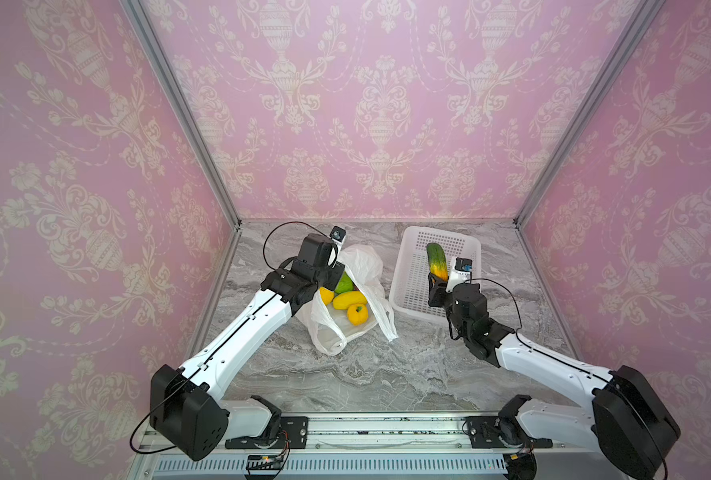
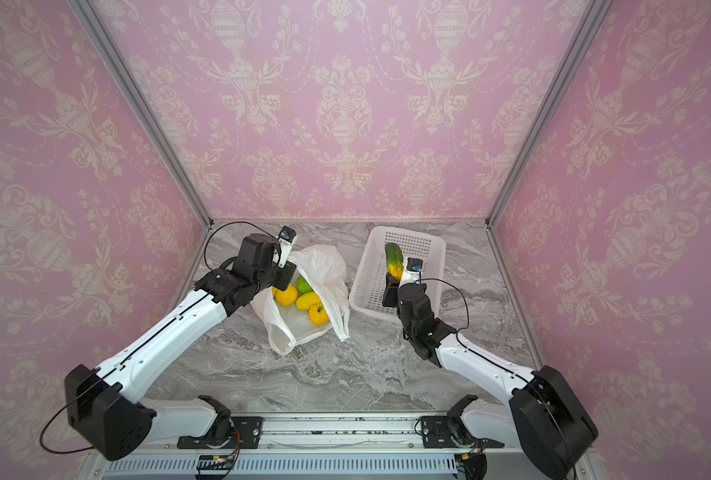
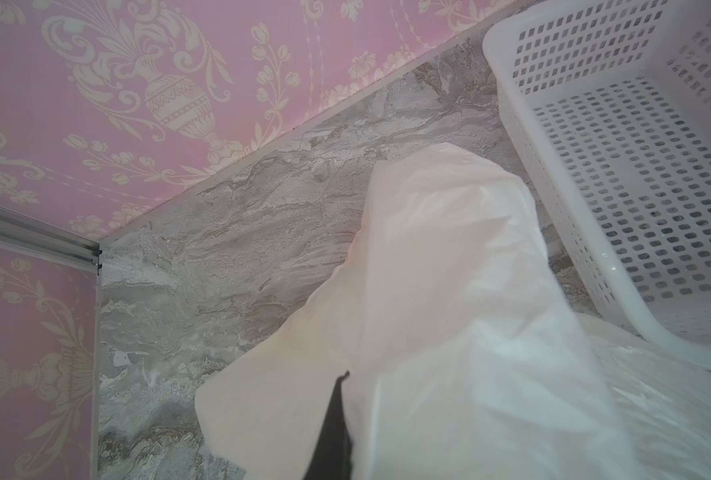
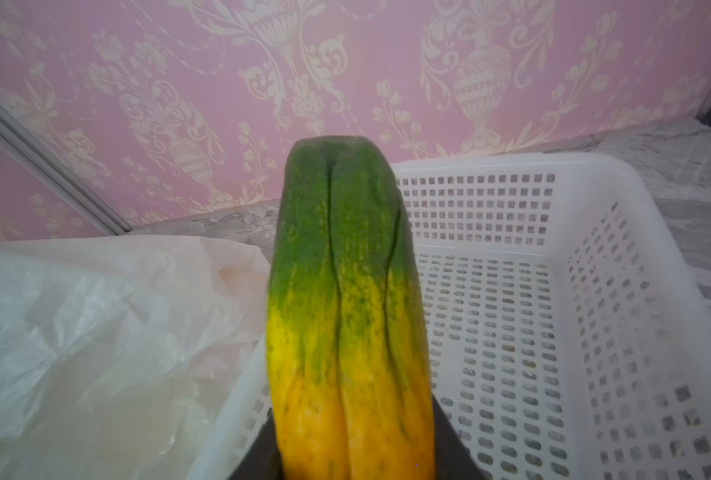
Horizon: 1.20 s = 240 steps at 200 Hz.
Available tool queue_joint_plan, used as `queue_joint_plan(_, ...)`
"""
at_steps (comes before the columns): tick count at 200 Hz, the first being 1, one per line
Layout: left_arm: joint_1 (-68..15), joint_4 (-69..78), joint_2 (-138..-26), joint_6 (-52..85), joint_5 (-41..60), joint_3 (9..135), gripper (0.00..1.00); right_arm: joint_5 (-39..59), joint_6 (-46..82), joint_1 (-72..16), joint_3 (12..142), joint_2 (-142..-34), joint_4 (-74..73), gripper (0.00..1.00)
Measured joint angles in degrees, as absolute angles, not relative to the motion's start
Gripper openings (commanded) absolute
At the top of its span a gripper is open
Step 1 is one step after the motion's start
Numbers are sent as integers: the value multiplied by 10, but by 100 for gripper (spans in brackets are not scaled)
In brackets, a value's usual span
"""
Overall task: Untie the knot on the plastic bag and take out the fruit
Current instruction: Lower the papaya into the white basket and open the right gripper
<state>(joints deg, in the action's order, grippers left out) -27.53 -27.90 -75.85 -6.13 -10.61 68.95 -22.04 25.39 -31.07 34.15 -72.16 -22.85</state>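
The right gripper [image 1: 437, 282] had its jaws narrowed around the orange end of a long fruit [image 1: 436, 261], whose long axis ran from the jaws toward the upper part of the frame, green end farthest away. In both top views the long fruit hung over the middle to far part of a white basket [image 1: 407, 266]; whether it touched the basket floor could not be told. A release there would probably have dropped it inside, lengthwise along the basket. Left of the basket lay the plastic bag [image 1: 362, 266], its mouth open toward the bottom of the frame and its handle loops [image 1: 387, 322] loose on the table [image 1: 366, 374], with no knot to be seen. The left gripper [image 3: 333, 424] was pinched closed on a fold of the bag's far edge, holding it up. The remaining fruit [image 1: 348, 300], yellow and green, sat in the bag's mouth, nearer the left arm but to the left of the right gripper.
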Motion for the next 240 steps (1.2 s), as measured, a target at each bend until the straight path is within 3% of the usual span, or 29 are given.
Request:
queue_joint_plan(63, -275, -279, -759, -61, -106, 689, 0, -131, 299, -258, 417, -897, -175, 11)
queue_joint_plan(122, -275, -279, -759, -61, -106, 689, 0, -96, 303, -256, 457, -963, -170, 16)
queue_joint_plan(198, -275, -279, -759, -61, -106, 689, 0, -68, 303, -255, 478, -988, -168, 44)
queue_joint_plan(240, -275, -279, -759, -61, -106, 689, 0, -54, 301, -255, 478, -988, -168, 71)
